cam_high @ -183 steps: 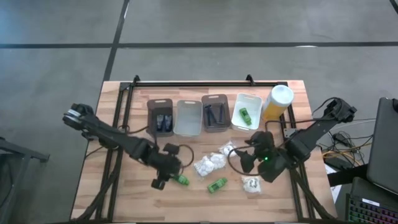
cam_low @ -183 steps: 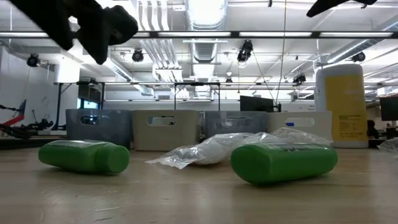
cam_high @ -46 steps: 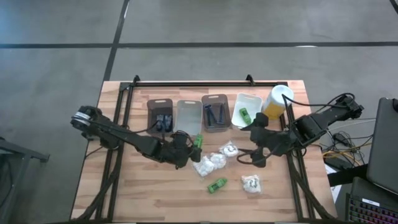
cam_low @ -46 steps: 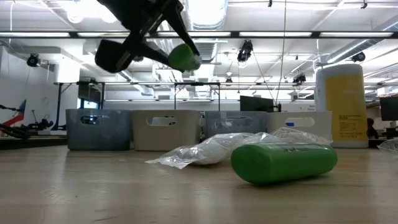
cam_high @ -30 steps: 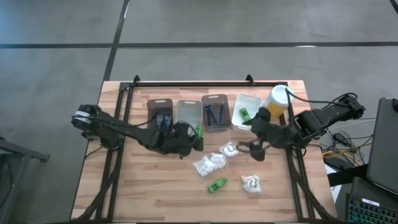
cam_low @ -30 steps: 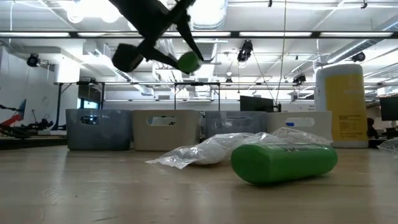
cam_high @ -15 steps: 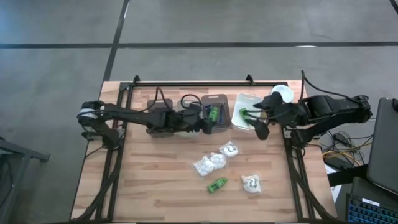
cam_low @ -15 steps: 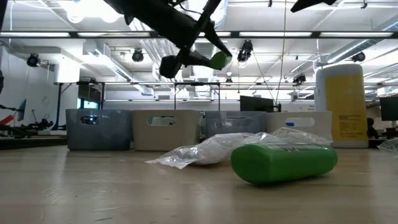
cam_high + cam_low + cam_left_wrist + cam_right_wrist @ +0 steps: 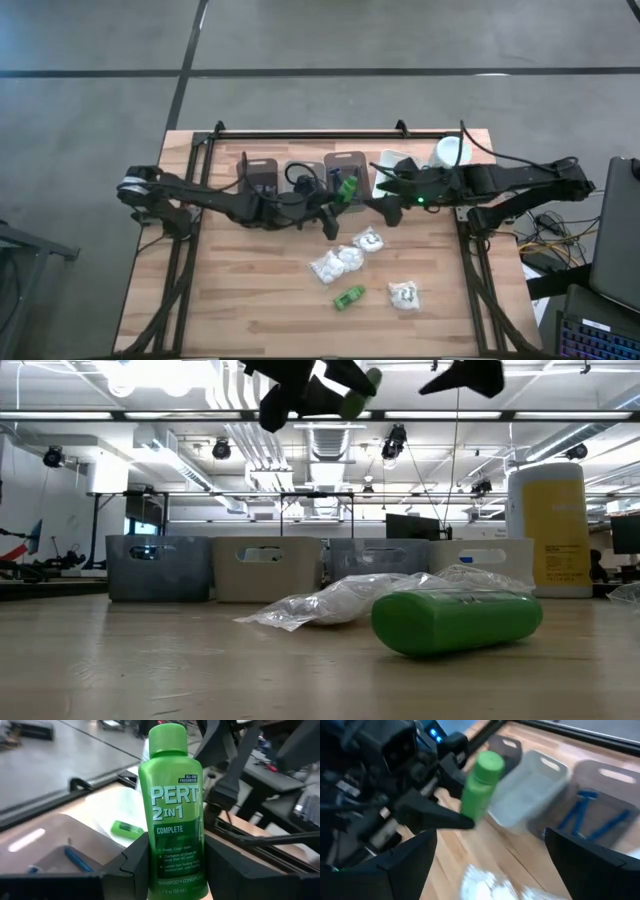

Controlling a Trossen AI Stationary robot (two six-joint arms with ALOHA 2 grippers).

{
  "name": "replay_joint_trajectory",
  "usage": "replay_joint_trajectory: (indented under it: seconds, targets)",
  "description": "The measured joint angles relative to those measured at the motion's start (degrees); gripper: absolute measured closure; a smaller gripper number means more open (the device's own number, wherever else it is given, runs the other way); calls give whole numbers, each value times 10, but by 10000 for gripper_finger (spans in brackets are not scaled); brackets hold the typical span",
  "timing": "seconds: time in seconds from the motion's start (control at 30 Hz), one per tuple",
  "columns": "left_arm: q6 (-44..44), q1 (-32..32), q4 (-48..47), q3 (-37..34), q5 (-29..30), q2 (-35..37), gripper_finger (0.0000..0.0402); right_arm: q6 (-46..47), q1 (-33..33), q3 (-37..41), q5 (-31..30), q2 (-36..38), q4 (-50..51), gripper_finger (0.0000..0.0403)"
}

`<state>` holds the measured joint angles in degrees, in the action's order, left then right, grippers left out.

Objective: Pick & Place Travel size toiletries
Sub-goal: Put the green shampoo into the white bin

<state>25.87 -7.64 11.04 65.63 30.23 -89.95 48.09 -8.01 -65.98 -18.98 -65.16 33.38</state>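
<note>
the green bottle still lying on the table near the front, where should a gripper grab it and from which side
Take the green bottle across the middle of its body, coming straight down from above. It lies flat on its side on the table, angled in the high view, so the jaws should close across its narrow width, square to its long axis. The white sachets sit apart from it, leaving room for the fingers on both sides.
</note>
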Motion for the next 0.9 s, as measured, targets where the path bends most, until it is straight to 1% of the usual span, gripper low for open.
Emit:
replay_joint_trajectory:
  seconds: [0.07, 0.13, 0.23, 0.3, 0.4, 0.57, 0.67, 0.83, 0.9]
  targets:
    - [-11, -1, 3, -1, 17, 0, 248, 1, 0, 0, -1, -10, -28, 37]
    - [-24, 0, 15, -1, 22, 0, 248, 9, 3, -2, -3, -24, -25, 37]
    - [-35, 1, 25, 1, 22, 0, 248, 15, 10, -3, -3, -44, -35, 37]
    - [-36, 0, 24, 2, 18, 0, 248, 17, 15, -3, -1, -55, -84, 37]
    - [-35, -1, 25, 2, 7, 0, 248, 27, 24, -11, 0, -70, -112, 37]
    - [-38, -2, 26, 1, 5, 0, 248, 34, 28, -13, 2, -86, -109, 37]
    - [-38, -2, 28, 1, -11, 0, 248, 41, 30, -14, 2, -95, -117, 37]
    - [-42, -7, 28, 0, -16, 0, 248, 41, 35, -15, 2, -122, -120, 39]
    - [-49, -8, 30, 0, -17, 0, 248, 41, 37, -18, 12, -132, -128, 45]
